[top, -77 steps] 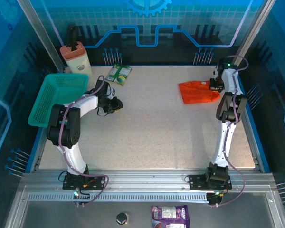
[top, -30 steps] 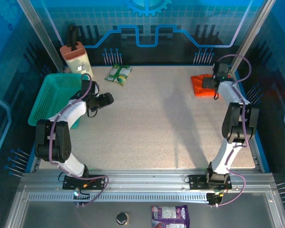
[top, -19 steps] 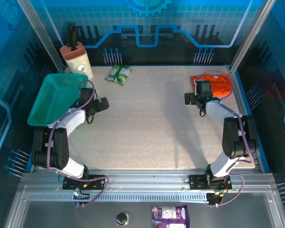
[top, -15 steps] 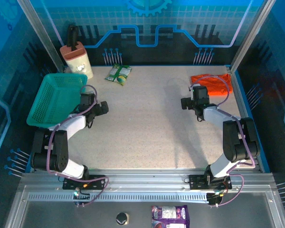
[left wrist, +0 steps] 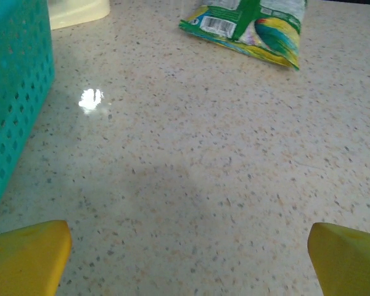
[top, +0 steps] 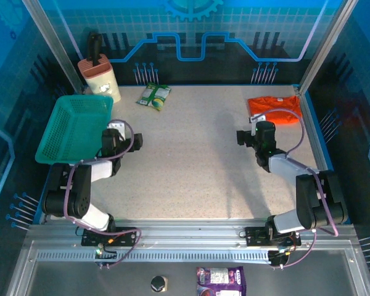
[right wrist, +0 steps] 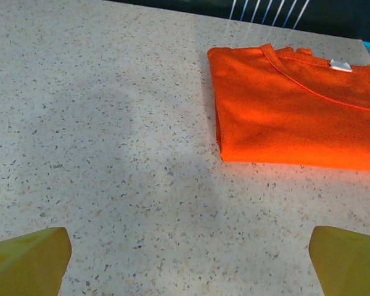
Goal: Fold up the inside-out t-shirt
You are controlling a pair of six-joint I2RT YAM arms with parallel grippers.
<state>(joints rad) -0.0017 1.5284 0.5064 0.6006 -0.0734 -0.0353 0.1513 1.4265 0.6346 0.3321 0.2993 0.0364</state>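
Inside-out t-shirt point(top: 272, 109): flat, folded rectangle in the worktop's point(top: 197, 166) far right corner, long axis left-right. Your right end effector point(right wrist: 185, 271) is nearer, jaws wide and empty, with the shirt ahead and to its right. Left end effector point(left wrist: 185, 265), likewise spread and empty, is beside the basket point(top: 74, 126), well apart.

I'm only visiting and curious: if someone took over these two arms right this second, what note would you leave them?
Left gripper: open, empty, low over the bare table, beside the teal basket.
Right gripper: open, empty, facing the t-shirt, apart from it.
The t-shirt lies flat as a compact folded rectangle at the table's far right corner, neck tag showing.
Done: the fold looks complete.
Left: probably nothing beyond parking the arms.
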